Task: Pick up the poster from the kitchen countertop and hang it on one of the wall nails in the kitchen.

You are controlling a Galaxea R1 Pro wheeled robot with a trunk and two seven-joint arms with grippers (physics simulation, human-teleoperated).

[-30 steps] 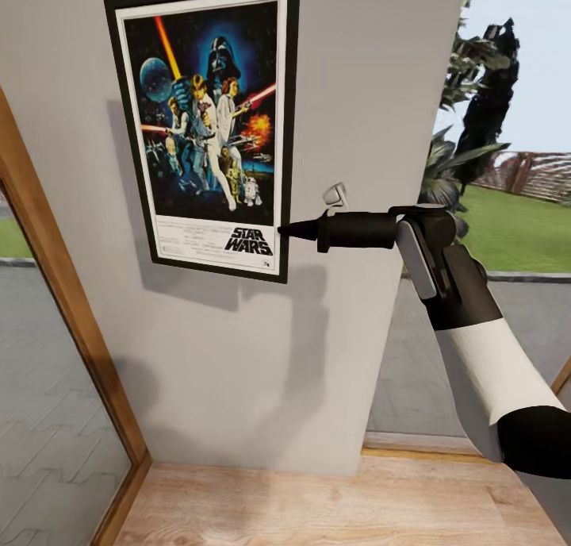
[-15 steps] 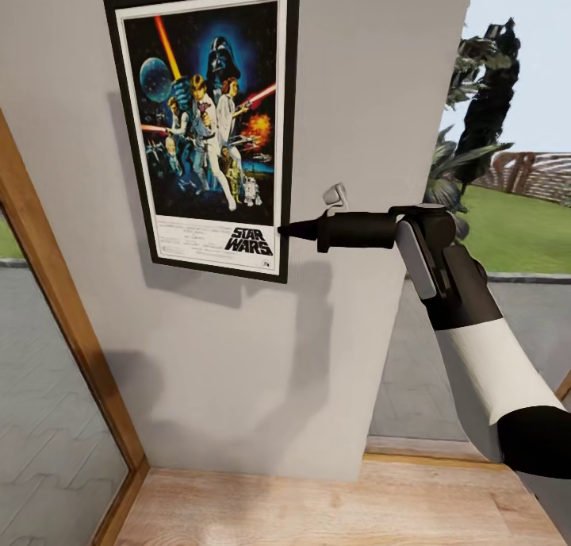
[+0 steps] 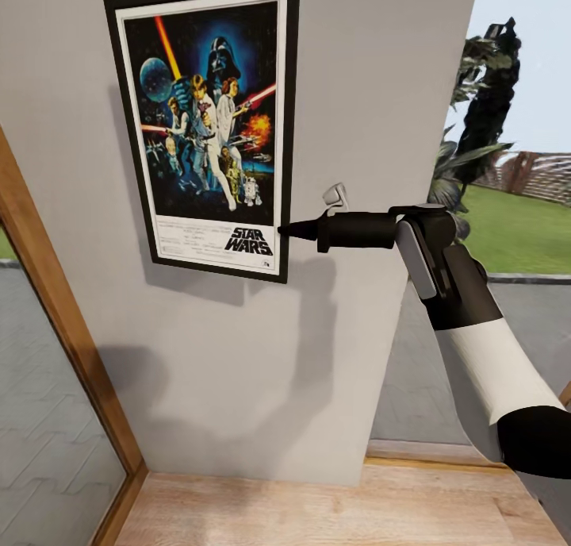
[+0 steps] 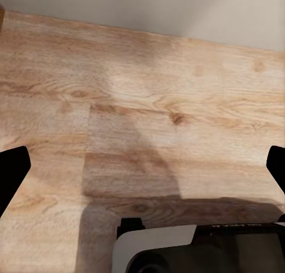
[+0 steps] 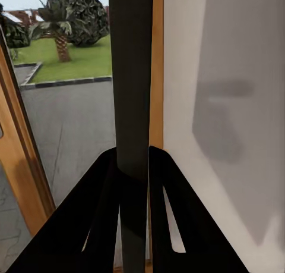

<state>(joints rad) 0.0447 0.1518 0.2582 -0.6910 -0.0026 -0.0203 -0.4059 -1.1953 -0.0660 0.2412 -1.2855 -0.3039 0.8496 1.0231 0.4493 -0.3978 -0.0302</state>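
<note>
**Poster pinched at its right edge, held out in front of the wall**

Clamped on the poster's right edge, the right gripper point(image 3: 287, 230) reaches leftward from the right of the scene, its black fingertips meeting the frame near the lower right corner. In the right wrist view the two fingers point(image 5: 104, 210) press either side of a thin dark slab (the poster point(image 5: 132, 77) seen edge-on).

From the head camera the Star Wars poster point(image 3: 208, 117) stands upright and slightly tilted in front of the grey wall point(image 3: 349, 94), its shadow falling on the wall below and left. A wooden door frame point(image 3: 55, 308) runs along the left, with a wood floor point(image 3: 317, 510) beneath.

The left gripper point(image 4: 142, 172) hangs over the floor with its jaws spread wide, holding nothing; its dark fingertips point(image 4: 12, 172) sit well apart.
</note>
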